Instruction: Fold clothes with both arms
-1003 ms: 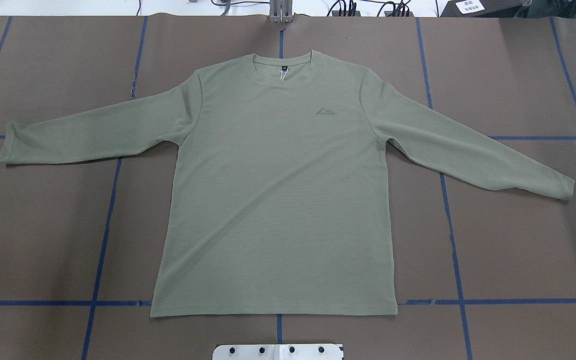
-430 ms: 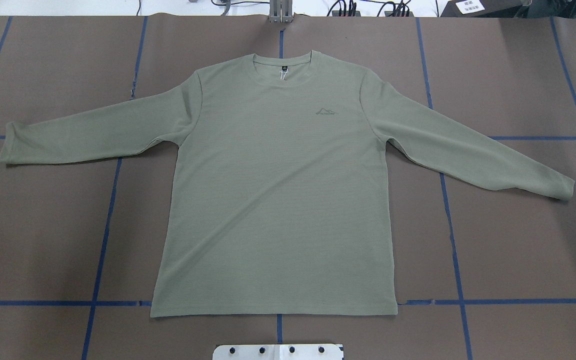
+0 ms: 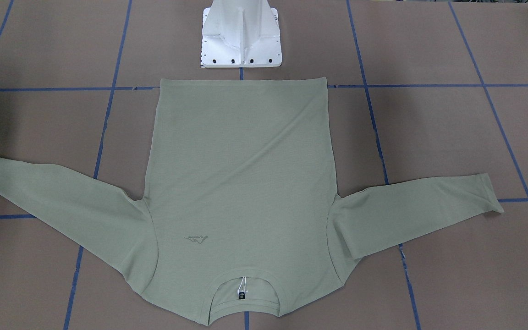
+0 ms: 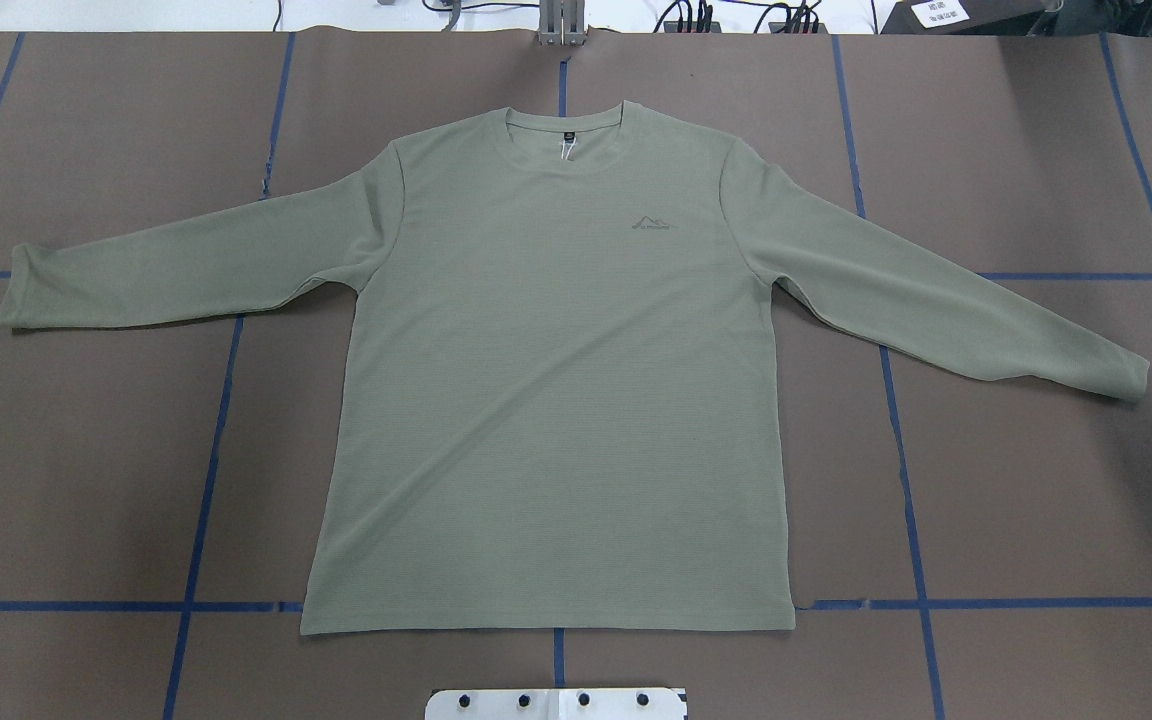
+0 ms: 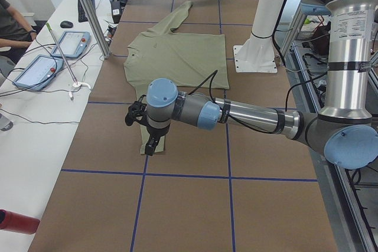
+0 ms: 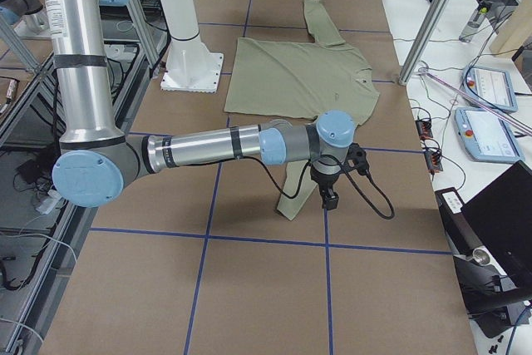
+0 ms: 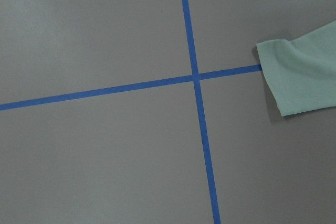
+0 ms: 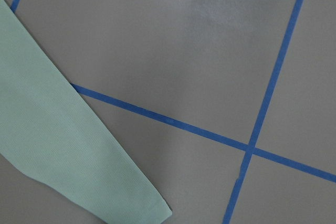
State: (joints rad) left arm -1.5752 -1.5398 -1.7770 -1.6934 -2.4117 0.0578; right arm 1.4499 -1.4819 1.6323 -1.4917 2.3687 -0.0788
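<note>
The clothes are one sage-green long-sleeved shirt (image 4: 556,400) lying flat and face up, collar (image 4: 566,125) at the far side, both sleeves spread out. The left arm (image 5: 236,110) hangs near the left sleeve's cuff (image 7: 304,77); its gripper (image 5: 149,140) points down well above the table. The right arm (image 6: 216,143) reaches over the right sleeve (image 8: 63,150), with its gripper (image 6: 330,199) above the cuff end. Both grippers show only in the side views, so I cannot tell whether they are open or shut. Neither wrist view shows fingers.
Blue tape lines (image 4: 206,450) grid the brown table. The white pedestal base (image 3: 241,36) stands at the shirt's hem. A side table holds tablets (image 5: 41,69) and cables, a person (image 5: 9,22) sits there, and a laptop (image 6: 499,214) lies beside the right end.
</note>
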